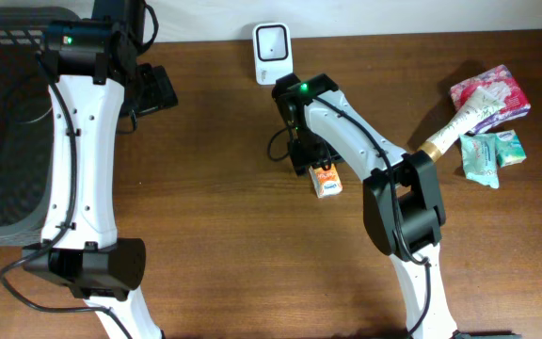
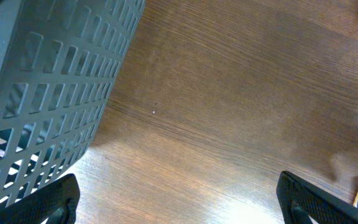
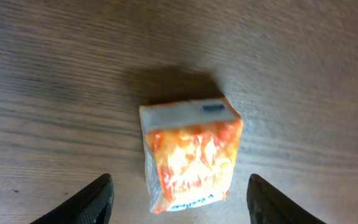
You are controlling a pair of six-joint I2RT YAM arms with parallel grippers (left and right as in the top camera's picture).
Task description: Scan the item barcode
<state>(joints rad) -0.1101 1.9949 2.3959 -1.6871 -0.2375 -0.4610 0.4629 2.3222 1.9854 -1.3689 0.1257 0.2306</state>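
Overhead, counted on the wooden counter (image 1: 215, 235): two white arms, each ending in one black pincer; one orange carton (image 1: 326, 181); one white scanner (image 1: 271, 45) at the far edge; one grey slatted basket (image 1: 3, 141) at the left. Also a close cluster of four things at the right: one pink floral pack (image 1: 490, 92), two teal packs (image 1: 490, 153), and one pale tube (image 1: 450, 132) with a brown neck.

Next, right pincer (image 1: 309, 158): spread, pinching nothing. Hangs just above the orange carton, near the middle of the counter and well apart from the white scanner.

Seen from the right wrist: carton (image 3: 190, 152) flat on the wood, orange printed face up, white end panel in view of the camera. Flanked by two dark fingers (image 3: 95, 202), one on each side, neither touching it, with bare wood showing in both gaps. Sits centred between them, its near end level with the fingertips.

Lastly, left pincer (image 2: 179, 202): spread to its widest, holding nothing. Hovers over bare wood just beside the basket wall (image 2: 48, 93), far from the carton.
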